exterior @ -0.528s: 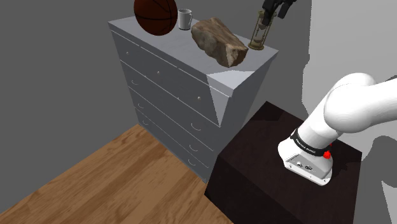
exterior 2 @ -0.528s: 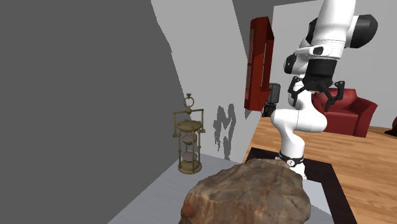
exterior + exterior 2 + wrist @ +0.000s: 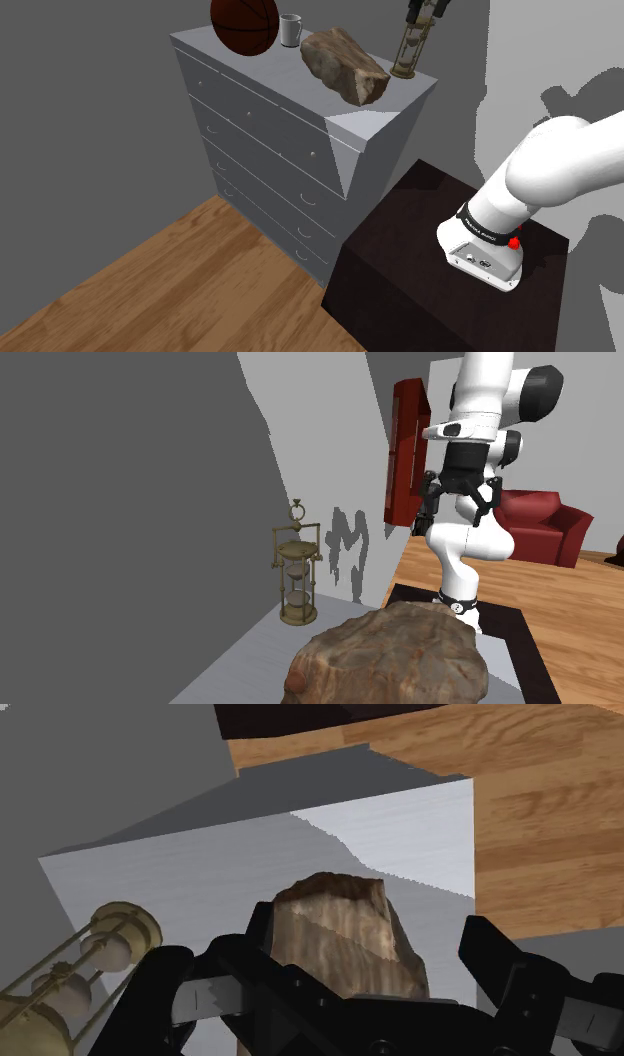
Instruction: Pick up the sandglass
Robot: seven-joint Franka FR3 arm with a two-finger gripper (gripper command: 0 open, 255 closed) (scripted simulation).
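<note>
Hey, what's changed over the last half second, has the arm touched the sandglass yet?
Not yet. The end effector moved toward the shoulder view's left, closer to the sandglass. It is higher than the sandglass and open, holding nothing. The sandglass stayed upright on the dresser. The rock, ball and mug did not move.

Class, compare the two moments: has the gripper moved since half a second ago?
Yes. In the second exterior view the gripper has shifted left, closer to the sandglass, which has stayed put.
</note>
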